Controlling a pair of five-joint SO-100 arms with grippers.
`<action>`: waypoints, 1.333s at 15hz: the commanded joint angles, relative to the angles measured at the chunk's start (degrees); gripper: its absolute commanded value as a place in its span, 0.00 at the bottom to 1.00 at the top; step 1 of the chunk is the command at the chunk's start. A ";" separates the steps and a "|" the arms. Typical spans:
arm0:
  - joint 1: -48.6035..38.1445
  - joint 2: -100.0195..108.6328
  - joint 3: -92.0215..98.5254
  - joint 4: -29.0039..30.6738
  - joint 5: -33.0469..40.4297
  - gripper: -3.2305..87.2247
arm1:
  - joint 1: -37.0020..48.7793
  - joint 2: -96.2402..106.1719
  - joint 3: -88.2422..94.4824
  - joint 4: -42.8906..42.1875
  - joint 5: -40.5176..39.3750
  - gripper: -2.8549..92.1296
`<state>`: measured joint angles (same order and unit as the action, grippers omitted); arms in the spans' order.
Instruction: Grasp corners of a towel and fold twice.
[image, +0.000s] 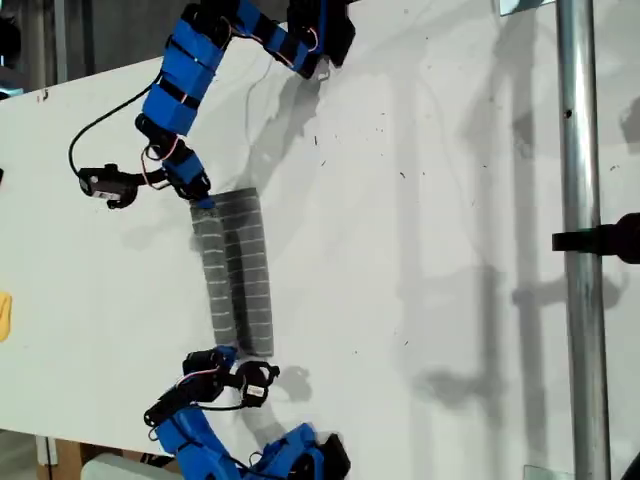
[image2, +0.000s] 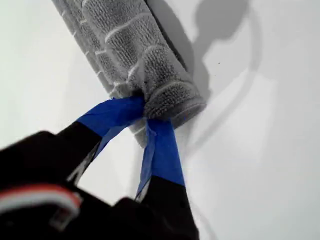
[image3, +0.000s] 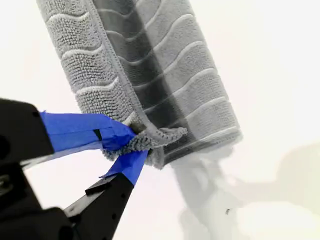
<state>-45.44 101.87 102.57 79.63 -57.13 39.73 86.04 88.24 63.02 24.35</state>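
Folded towel (image: 238, 270) on white table (image: 420, 250), my first gripper (image2: 145, 114) pinching one end, my second gripper (image3: 131, 145) clamping the other corner (image3: 165, 134).

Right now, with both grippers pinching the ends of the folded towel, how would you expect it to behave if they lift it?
Probably floppy: the towel bunches where my first gripper pinches it. It likely sags in the middle, held only at its ends, the other by my second gripper. The looped pile looks grippy, so slipping seems unlikely.
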 joint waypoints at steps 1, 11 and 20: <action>2.02 0.26 4.13 -2.29 -2.29 0.01 | -1.58 0.18 3.34 -1.41 2.37 0.03; 8.79 -9.93 0.26 -5.19 -6.86 0.07 | -3.52 -0.53 7.21 -3.16 5.10 0.03; 7.12 -5.01 -0.53 -1.85 -5.98 0.06 | -0.88 -7.21 -12.04 0.00 6.15 0.34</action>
<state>-37.53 93.78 105.12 77.34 -63.02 38.14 79.01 79.72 64.95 29.88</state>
